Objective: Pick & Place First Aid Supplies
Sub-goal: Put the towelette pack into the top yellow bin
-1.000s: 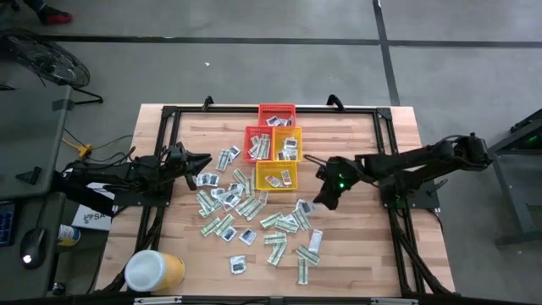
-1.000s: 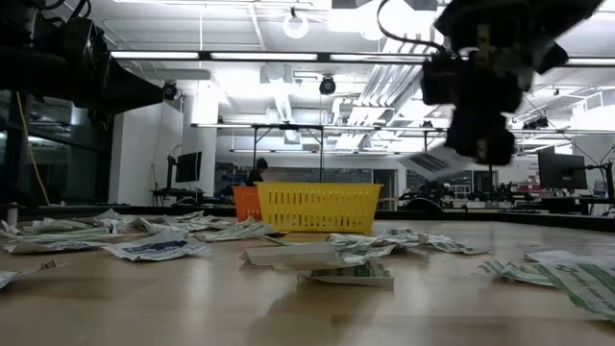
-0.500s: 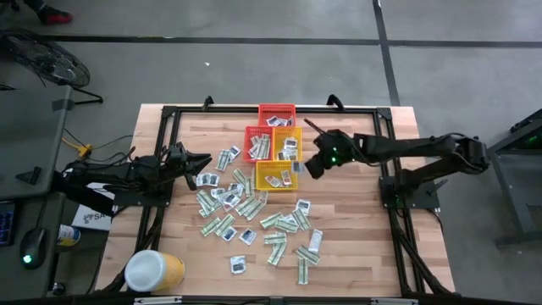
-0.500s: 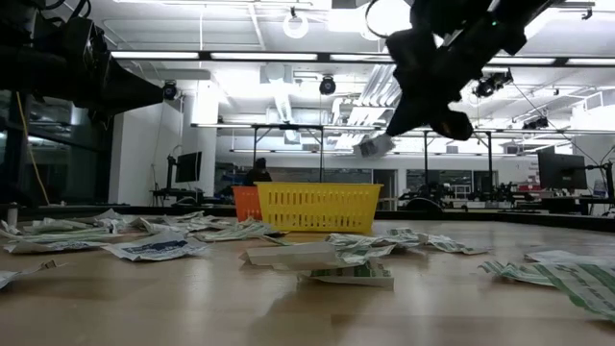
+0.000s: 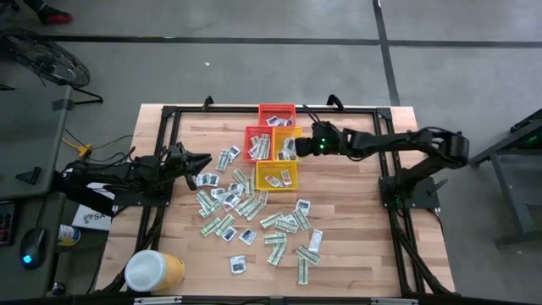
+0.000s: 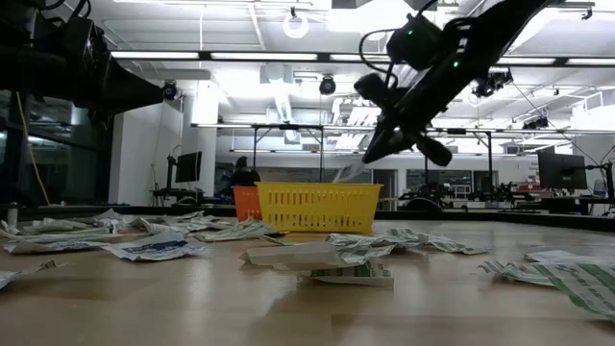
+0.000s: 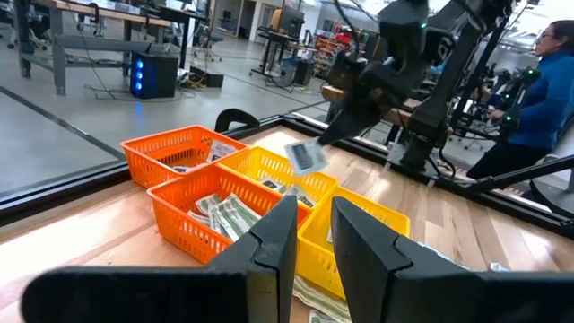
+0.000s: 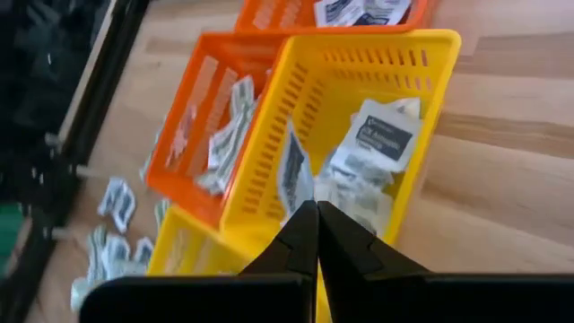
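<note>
The baskets (image 5: pixel 273 146) sit bunched together at the back middle of the table (image 5: pixel 364 246). Most packets (image 5: pixel 254 222) are scattered in front of the baskets, with a few lying inside them. The tub (image 5: pixel 154 271) is way off at the table's front left corner. The right gripper (image 5: pixel 298 147) hangs over the baskets pinching one packet (image 8: pixel 292 172), and the left gripper (image 5: pixel 206 161) is off to the baskets' left.

A wooden table (image 5: pixel 356 254) is edged by a black frame (image 5: pixel 169 114). Four small baskets are clustered near its far edge: a red basket (image 5: pixel 277 112), an orange basket (image 5: pixel 254 135), and two yellow baskets (image 5: pixel 292 133) (image 5: pixel 276 181). A yellow tub (image 5: pixel 155 271) with a white lid is seen at a near corner. A person (image 7: pixel 538 85) in blue is seen beyond the table.
</note>
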Action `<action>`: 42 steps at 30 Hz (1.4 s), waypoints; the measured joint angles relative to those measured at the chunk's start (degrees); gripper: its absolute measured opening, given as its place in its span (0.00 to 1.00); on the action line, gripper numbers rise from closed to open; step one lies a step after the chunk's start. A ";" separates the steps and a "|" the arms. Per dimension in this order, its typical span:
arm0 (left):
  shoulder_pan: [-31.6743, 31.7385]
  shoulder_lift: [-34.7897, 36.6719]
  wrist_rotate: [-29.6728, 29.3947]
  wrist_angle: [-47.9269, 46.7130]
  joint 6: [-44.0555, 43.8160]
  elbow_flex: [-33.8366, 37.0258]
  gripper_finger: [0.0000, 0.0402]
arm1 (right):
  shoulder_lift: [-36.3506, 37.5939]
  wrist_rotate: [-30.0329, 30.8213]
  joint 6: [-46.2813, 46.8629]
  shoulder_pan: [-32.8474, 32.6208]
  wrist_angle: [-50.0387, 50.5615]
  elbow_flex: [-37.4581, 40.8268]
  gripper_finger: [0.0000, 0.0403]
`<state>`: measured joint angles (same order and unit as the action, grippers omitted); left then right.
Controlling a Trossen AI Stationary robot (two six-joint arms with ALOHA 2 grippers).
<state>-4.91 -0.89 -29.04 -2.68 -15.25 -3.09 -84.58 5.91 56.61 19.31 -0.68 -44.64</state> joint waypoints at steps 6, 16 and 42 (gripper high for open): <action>0.02 0.02 0.00 0.00 -0.01 0.00 0.18 | -4.33 2.10 5.05 0.72 -4.10 0.00 0.00; 0.02 0.01 0.01 0.00 -0.02 0.02 0.18 | -7.47 -1.39 6.90 0.72 -4.72 0.00 0.02; 0.02 0.00 -0.02 0.00 -0.02 0.02 0.18 | 3.98 -11.06 -22.35 -5.02 8.37 -0.01 0.32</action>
<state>-4.89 -0.89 -29.06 -2.68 -15.27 -3.07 -80.60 -5.15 34.26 14.29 7.69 -44.66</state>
